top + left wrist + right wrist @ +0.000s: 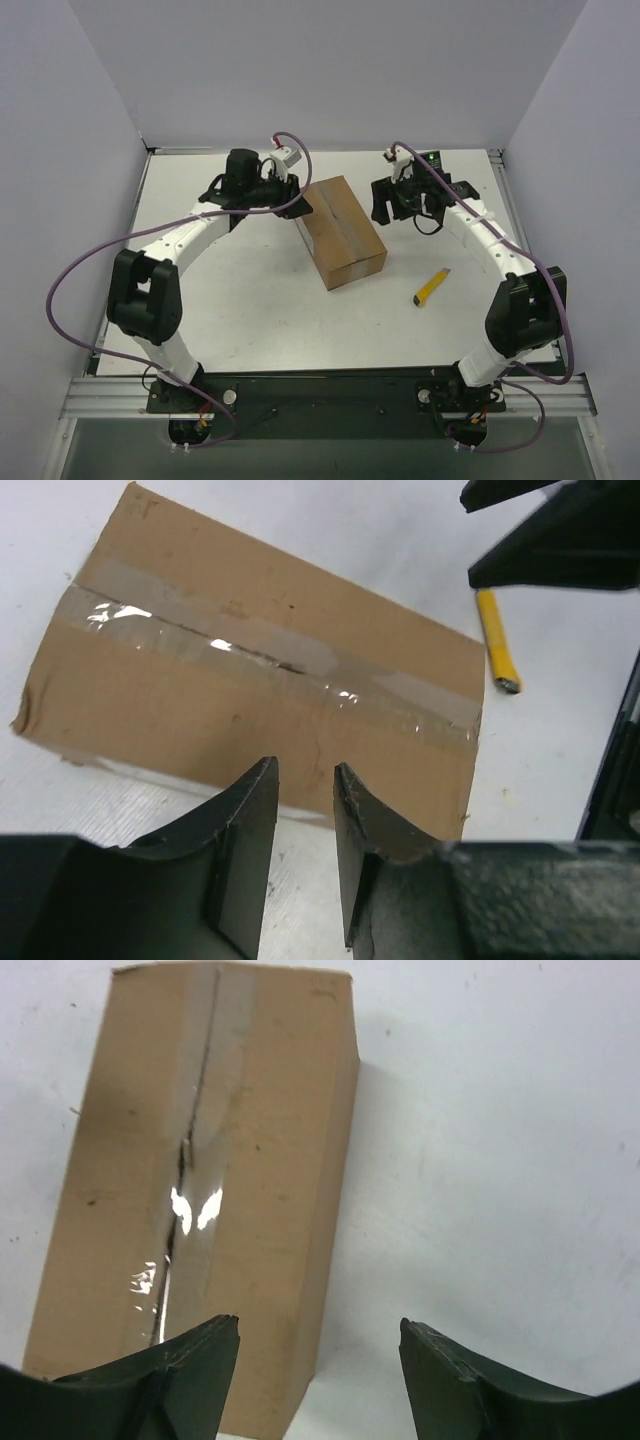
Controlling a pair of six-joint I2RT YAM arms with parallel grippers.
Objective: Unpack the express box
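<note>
The express box (pixel 340 232) is a closed brown carton in the middle of the table, its centre seam sealed with clear tape. It shows in the left wrist view (pixel 260 695) and the right wrist view (pixel 200 1180). My left gripper (pixel 299 206) hovers at the box's far left corner. Its jaws (pixel 305 775) stand a narrow gap apart and hold nothing. My right gripper (pixel 388 210) hovers just right of the box's far end. It is wide open and empty (pixel 318 1332), with its left finger over the box's edge.
A small yellow utility knife (pixel 432 287) lies on the table right of the box, also in the left wrist view (pixel 497 640). Grey walls close in the table at the back and both sides.
</note>
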